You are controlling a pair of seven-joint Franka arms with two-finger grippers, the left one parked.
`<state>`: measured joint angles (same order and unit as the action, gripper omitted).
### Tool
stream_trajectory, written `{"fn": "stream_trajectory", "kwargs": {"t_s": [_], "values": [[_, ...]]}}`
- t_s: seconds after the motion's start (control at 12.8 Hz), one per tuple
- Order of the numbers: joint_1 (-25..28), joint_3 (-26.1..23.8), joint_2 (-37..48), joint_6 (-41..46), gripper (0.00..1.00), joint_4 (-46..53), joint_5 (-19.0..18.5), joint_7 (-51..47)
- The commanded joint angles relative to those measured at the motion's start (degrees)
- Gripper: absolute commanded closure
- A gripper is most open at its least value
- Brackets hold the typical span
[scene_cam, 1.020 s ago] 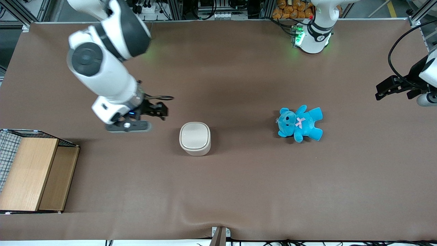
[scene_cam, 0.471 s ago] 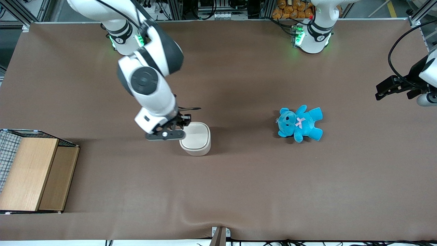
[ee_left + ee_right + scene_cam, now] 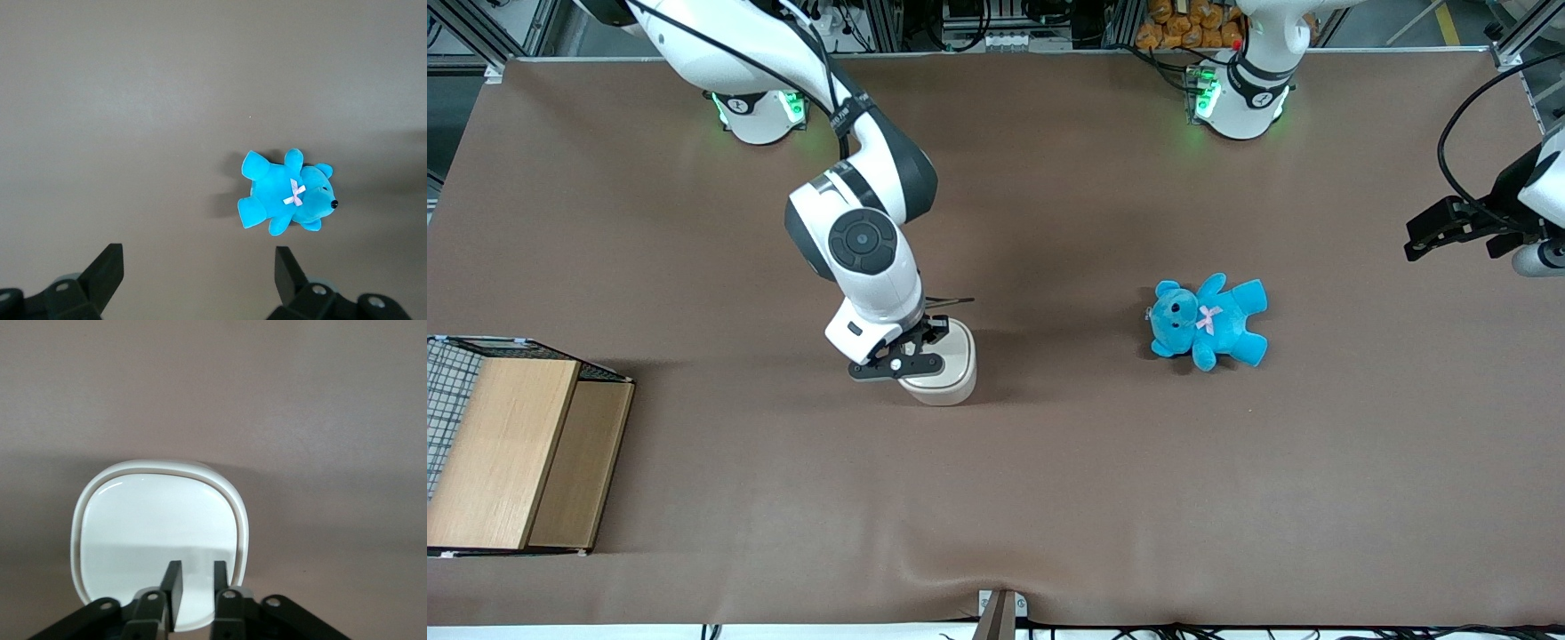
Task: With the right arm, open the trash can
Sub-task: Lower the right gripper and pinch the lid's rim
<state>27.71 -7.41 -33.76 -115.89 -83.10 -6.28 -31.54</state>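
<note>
The trash can (image 3: 959,372) is a small cream-white rounded-square bin standing on the brown table, and its flat lid (image 3: 157,520) is closed. My right arm reaches down over it. Its black gripper (image 3: 935,336) hangs just above the lid, over the edge nearest the working arm's end of the table. In the right wrist view the gripper (image 3: 198,568) has its two fingers drawn close together with only a narrow slit between them. It holds nothing. The arm's wrist hides part of the lid in the front view.
A blue teddy (image 3: 1209,320) lies on the table toward the parked arm's end; it also shows in the left wrist view (image 3: 287,193). A wooden box with wire mesh (image 3: 516,444) stands at the working arm's end, nearer the front camera.
My right arm has swung from the working arm's end toward the trash can. The gripper, first beside the bin, now hangs over the lid's edge. The bin and teddy have not moved.
</note>
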Motion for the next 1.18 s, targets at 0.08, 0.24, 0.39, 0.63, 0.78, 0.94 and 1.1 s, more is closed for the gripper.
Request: {"fn": "stream_trajectory", "kwargs": {"t_s": [0.08,0.24,0.39,0.63,0.78,0.94,1.1], "values": [[-0.4,0.1,-0.8,0.8,0.86,1.4,-1.3,-0.9],[-0.6,0.1,-0.8,0.8,0.87,1.1,-1.3,-0.9],[-0.7,0.1,-0.9,0.8,0.89,0.9,-1.3,-0.9],[-0.7,0.2,-1.5,0.5,0.90,0.8,-1.3,-0.9],[-0.7,0.2,-2.0,0.5,0.90,0.7,-1.4,-0.9],[-0.7,0.2,-2.4,0.4,0.90,0.7,-1.4,-0.9],[-0.7,0.2,-2.6,0.1,0.90,0.7,-1.4,-0.9]]}}
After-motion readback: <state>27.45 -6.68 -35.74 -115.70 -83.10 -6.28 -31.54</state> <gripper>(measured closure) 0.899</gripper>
